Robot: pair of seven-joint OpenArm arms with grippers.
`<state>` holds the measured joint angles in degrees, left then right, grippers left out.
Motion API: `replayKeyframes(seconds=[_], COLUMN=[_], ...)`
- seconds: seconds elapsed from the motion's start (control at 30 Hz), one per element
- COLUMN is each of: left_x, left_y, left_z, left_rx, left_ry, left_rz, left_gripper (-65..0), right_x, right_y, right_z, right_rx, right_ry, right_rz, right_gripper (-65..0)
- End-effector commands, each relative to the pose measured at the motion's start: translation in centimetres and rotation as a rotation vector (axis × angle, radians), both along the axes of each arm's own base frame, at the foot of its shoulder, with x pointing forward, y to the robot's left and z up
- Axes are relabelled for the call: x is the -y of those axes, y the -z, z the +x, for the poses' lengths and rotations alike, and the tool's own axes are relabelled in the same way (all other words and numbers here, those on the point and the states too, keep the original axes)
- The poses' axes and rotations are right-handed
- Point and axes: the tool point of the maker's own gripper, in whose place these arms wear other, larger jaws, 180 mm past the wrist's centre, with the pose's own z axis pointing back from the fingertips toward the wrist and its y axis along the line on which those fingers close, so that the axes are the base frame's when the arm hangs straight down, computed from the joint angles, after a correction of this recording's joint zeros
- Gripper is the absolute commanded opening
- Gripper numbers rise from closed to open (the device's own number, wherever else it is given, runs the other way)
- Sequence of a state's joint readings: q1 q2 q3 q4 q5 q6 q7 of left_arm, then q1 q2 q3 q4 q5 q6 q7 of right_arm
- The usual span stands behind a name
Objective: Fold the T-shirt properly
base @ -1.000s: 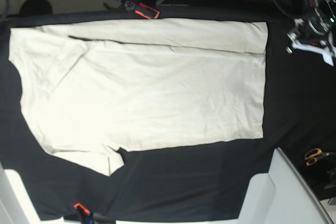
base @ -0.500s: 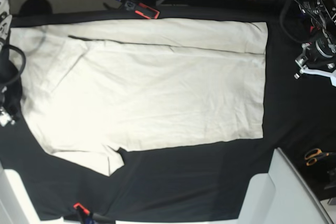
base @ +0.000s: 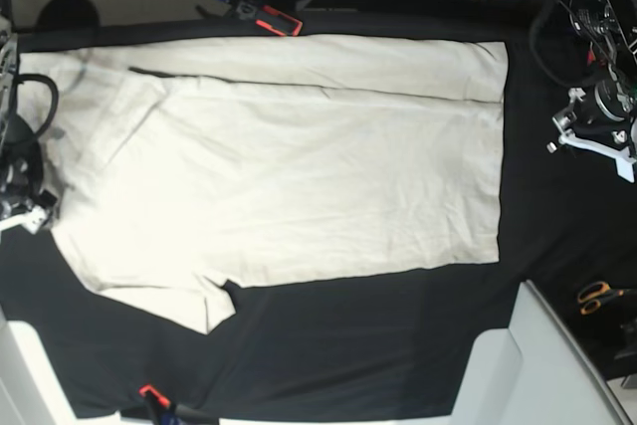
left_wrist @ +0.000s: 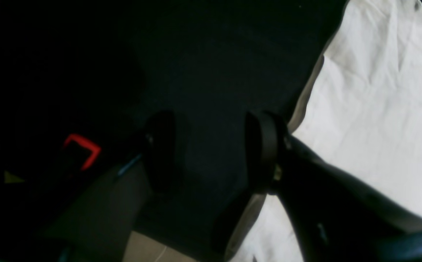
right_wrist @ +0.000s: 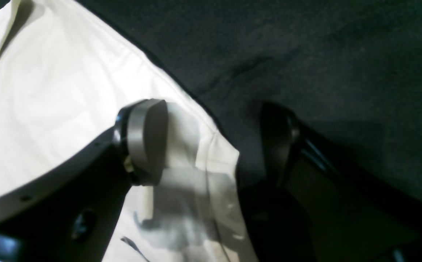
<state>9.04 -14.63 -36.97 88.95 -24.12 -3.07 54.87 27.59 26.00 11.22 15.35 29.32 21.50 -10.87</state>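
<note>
With one far side already folded in, the T-shirt (base: 279, 156) lies flat on the black tablecloth (base: 398, 345). The right gripper (right_wrist: 214, 142) hangs wide open and empty, the shirt's edge between its fingers, while the left gripper (left_wrist: 211, 153), parted and empty, has the hem just beside one finger. Closing too shallow could pinch tablecloth with cotton, or let the edge slip free.

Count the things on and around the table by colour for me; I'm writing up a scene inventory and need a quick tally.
Cream: 1, the T-shirt.
Black: 1, the tablecloth.
Orange-handled: 1, the scissors.
Red and black: 2, the clamp at the far table edge and the clamp at the near edge.
Total: 5
</note>
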Motion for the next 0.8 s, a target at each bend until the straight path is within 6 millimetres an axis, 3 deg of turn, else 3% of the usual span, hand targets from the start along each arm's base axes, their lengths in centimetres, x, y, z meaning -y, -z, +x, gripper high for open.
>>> replayKeyframes(seconds=[0.0,0.07,0.2,0.43,0.53,0.77], left_x=[-0.6,-0.6,-0.6,-0.1,-0.1,0.0], left_y=[-1.3,-1.3,-1.3,-1.1,-1.1,-1.1], left_z=[0.9,1.0,1.0,1.2,1.2,1.2], left_rx=[0.038,0.04,0.04,0.034,0.034,0.034], left_ry=[0.009,0.009,0.008,0.027,0.027,0.026], left_rz=[0.026,0.024,0.027,0.025,0.025,0.023], left_gripper=[-35.1,-35.1,-35.1,-35.1,-35.1,-35.1], right_x=[2.0,2.7,2.5,0.3,-1.7,-2.2], right_y=[-2.6,-4.0,-4.7,-3.3,-2.2,-1.9], right_z=[1.8,2.8,3.5,3.5,3.4,3.2], right_rx=[0.067,0.099,0.115,0.085,0.043,0.025], right_ry=[0.018,0.008,-0.005,-0.056,-0.145,-0.172], right_rz=[-0.034,-0.056,-0.064,-0.054,-0.083,-0.098], right_gripper=[-26.9,-26.9,-26.9,-26.9,-26.9,-27.5])
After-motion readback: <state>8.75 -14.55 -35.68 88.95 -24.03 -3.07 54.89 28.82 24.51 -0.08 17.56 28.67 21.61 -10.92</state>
